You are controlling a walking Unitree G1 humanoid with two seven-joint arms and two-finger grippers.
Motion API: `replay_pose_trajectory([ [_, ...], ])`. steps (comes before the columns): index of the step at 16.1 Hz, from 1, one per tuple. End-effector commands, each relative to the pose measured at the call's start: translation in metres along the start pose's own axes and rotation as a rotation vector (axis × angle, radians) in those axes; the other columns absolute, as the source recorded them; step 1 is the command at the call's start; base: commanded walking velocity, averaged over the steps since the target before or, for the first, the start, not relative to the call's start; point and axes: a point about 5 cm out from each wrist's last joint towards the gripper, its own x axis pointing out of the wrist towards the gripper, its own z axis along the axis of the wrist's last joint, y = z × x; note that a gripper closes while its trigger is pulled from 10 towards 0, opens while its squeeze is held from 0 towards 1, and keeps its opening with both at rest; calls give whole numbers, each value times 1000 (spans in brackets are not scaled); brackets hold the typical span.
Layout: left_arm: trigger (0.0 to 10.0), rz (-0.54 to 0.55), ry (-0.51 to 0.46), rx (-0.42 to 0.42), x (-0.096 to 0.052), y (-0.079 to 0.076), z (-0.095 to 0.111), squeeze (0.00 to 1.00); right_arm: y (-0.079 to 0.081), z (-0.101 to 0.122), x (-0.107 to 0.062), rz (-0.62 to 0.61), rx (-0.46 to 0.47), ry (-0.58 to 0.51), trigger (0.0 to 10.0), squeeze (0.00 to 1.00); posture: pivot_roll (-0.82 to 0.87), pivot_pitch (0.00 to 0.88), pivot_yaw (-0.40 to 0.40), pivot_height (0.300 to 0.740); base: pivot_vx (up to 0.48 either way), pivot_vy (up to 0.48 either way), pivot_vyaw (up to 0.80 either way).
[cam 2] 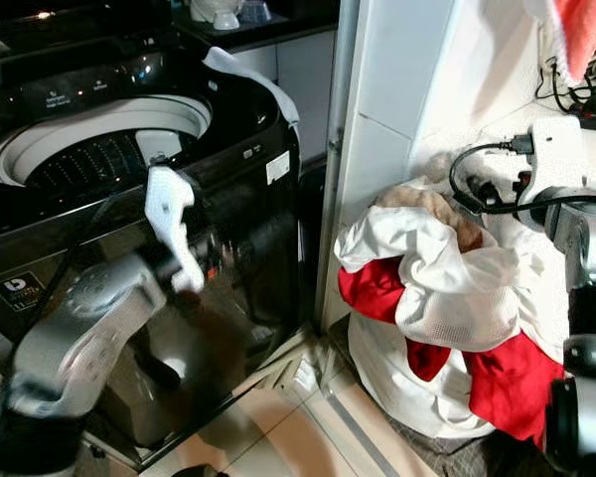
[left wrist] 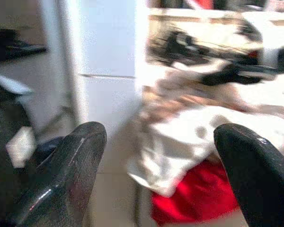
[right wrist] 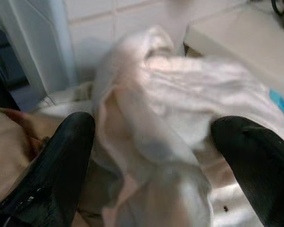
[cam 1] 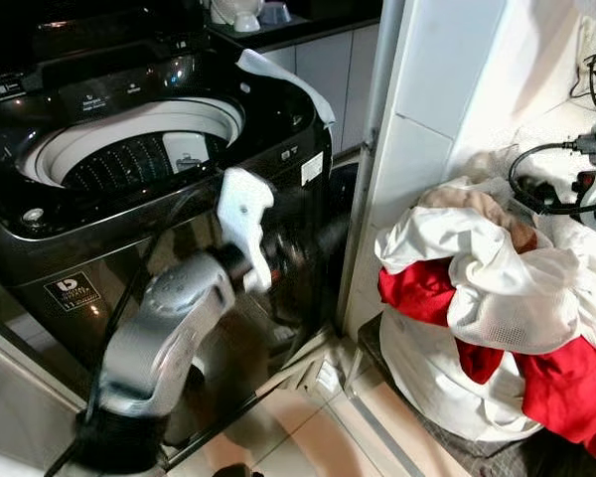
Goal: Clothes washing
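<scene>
A black top-loading washer (cam 1: 278, 129) stands on the left with its lid up and its drum (cam 1: 129, 164) showing. To the right, a pile of white, red and beige clothes (cam 1: 497, 288) fills a basket. My left arm (cam 1: 179, 308) reaches across the washer's front toward the pile, blurred. Its gripper (left wrist: 161, 175) is open, and the white and red clothes (left wrist: 189, 156) lie ahead of it. My right arm (cam 2: 586, 248) is at the right edge above the pile. The right gripper (right wrist: 154, 161) is open, hovering just over a white and beige garment (right wrist: 170, 109).
A white tiled pillar (cam 1: 427, 119) stands between washer and basket. A ledge with black cables and plugs (cam 1: 551, 184) runs behind the pile. Grey cabinets (cam 1: 323, 70) and a counter with bowls (cam 1: 243, 15) stand at the back. Tiled floor (cam 1: 308, 427) shows below.
</scene>
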Motion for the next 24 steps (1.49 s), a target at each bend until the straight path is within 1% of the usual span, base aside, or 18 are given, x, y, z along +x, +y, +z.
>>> replay_pose_trajectory([
  [1, 10000, -69, 17, 1, -1, -6, 1, 0, -1, -1, 3, -4, -15, 9, 10000, 0, 17, 0, 25, 740, 0, 0, 0],
  [2, 10000, -131, 15, -5, -4, -10, 3, 0, -6, -11, 6, -29, -23, 49, 10000, 0, 21, 0, 23, 740, 0, 0, 0],
  [4, 10000, -126, 18, 13, -5, -9, 4, 0, -9, -14, 8, -39, -7, 56, 10000, 0, 22, 0, 25, 740, 0, 0, 0],
  [5, 10000, -128, 25, 13, -6, -9, 4, 0, -10, -15, 9, -40, 0, 55, 9098, 0, 21, 0, 26, 740, 0, 0, 0],
  [7, 10000, -127, 22, 22, -5, -8, 5, 0, -12, -14, 9, -38, 11, 47, 2235, 0, 21, 0, 27, 740, 0, 0, 0],
  [8, 10000, -119, 23, 32, -5, -7, 5, 0, -12, -14, 9, -37, 16, 42, 0, 0, 20, 0, 28, 740, 0, 0, 0],
  [20, 10000, -99, 7, 38, -3, -5, 7, 0, -20, -13, 6, -21, 73, -8, 0, 0, 23, 0, 30, 740, 0, 0, 0],
  [24, 10000, -105, 9, 44, -3, -7, 6, 0, -28, -8, -2, -19, 94, -42, 0, 0, 14, 0, 37, 740, 0, 0, 0],
])
